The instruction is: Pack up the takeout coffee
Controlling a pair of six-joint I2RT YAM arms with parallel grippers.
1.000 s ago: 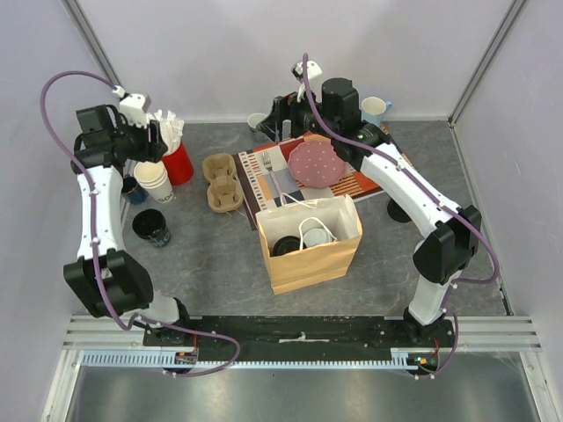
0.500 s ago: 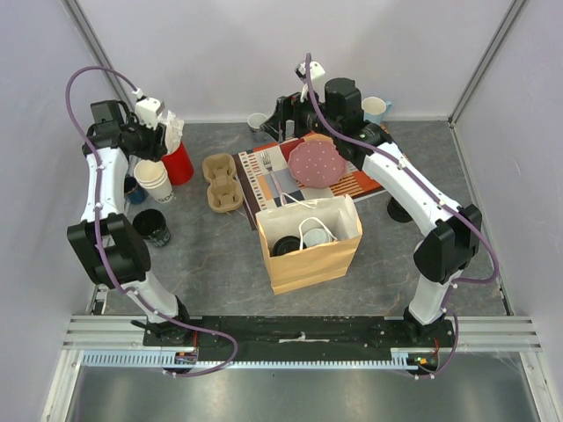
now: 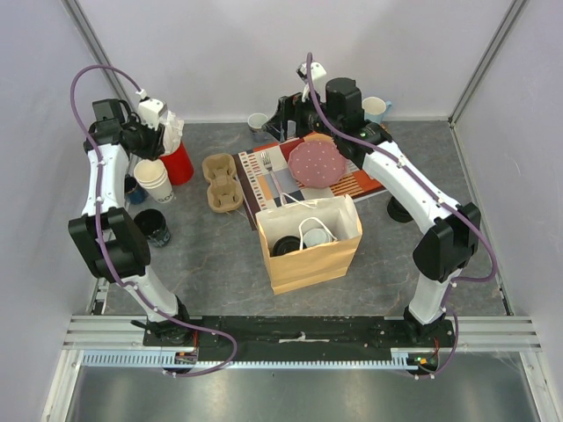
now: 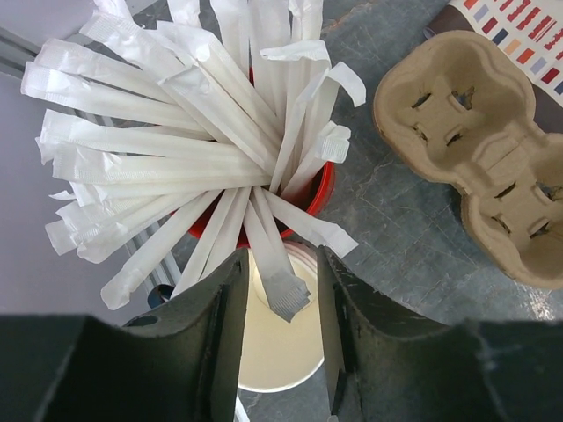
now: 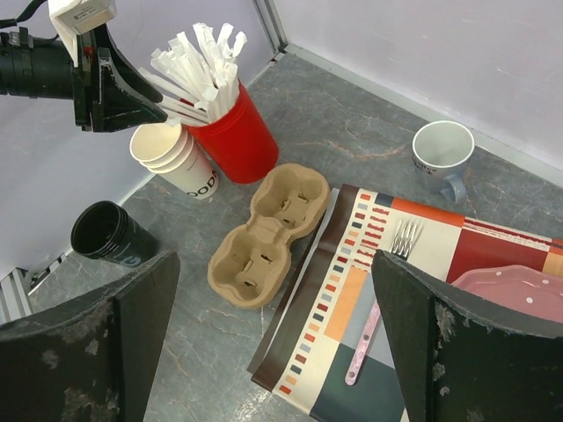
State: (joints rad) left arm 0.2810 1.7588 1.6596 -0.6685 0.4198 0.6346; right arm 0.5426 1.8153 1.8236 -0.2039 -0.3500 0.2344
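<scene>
Seen from above, the black-lidded cup (image 3: 286,245) and white-lidded cup (image 3: 315,234) stand inside the paper bag (image 3: 308,264) at the bench's middle. They are well apart from the left gripper (image 3: 167,132) at the far left corner, and nearer the right gripper (image 3: 283,123). At the left wrist, the jaws stand half spread astride one wrapped straw (image 4: 280,286), which runs lengthwise along the gap, not yet pinched. At the right wrist, the fingers are spread wide, framing the cup carrier (image 5: 264,242); neither coffee shows.
</scene>
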